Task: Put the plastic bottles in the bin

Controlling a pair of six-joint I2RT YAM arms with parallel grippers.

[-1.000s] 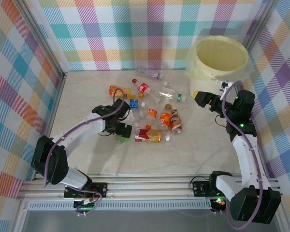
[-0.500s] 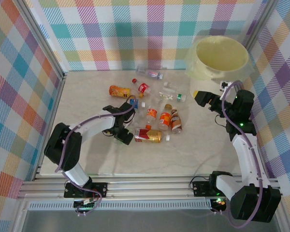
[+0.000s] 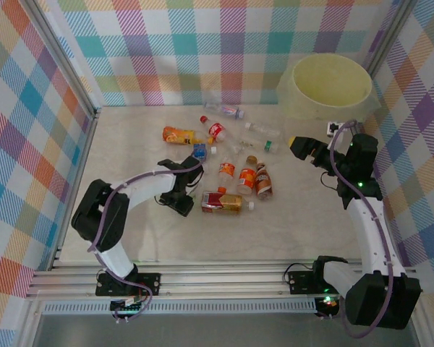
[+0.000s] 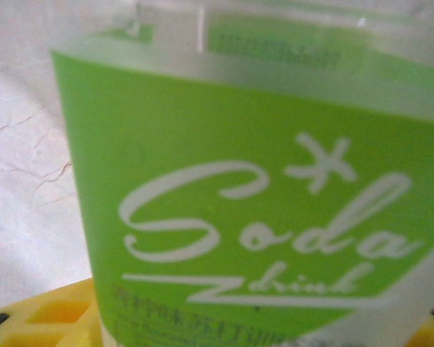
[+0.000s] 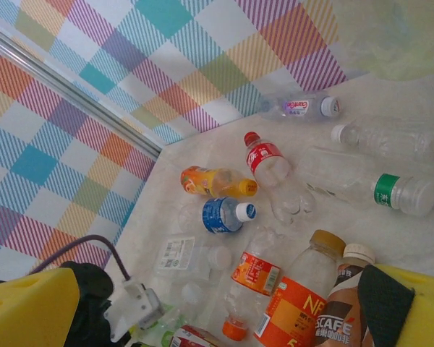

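My left gripper point(image 3: 179, 203) is down on the table at the left edge of the pile. It is closing on a clear plastic bottle with a green "Soda drink" label point(image 4: 239, 217), seen close up in the left wrist view. Several other plastic bottles lie scattered mid-table: an orange one point(image 3: 178, 135), a red-labelled one point(image 3: 217, 131), a blue-labelled one point(image 5: 224, 215) and an orange-red one lying flat point(image 3: 223, 203). The cream-yellow bin point(image 3: 331, 87) stands at the back right. My right gripper point(image 3: 300, 148) hangs open in front of the bin, with nothing between its fingers point(image 5: 29, 307).
Checked walls close in the back and both sides, with a metal rail point(image 3: 65, 65) along the left. A clear bottle point(image 3: 224, 110) lies near the back wall. Bare tabletop point(image 3: 289, 231) stretches in front of the pile.
The left arm lowered at the pile's edge and its gripper went from open to closing on the green-labelled bottle. The right arm has stayed in place, open.
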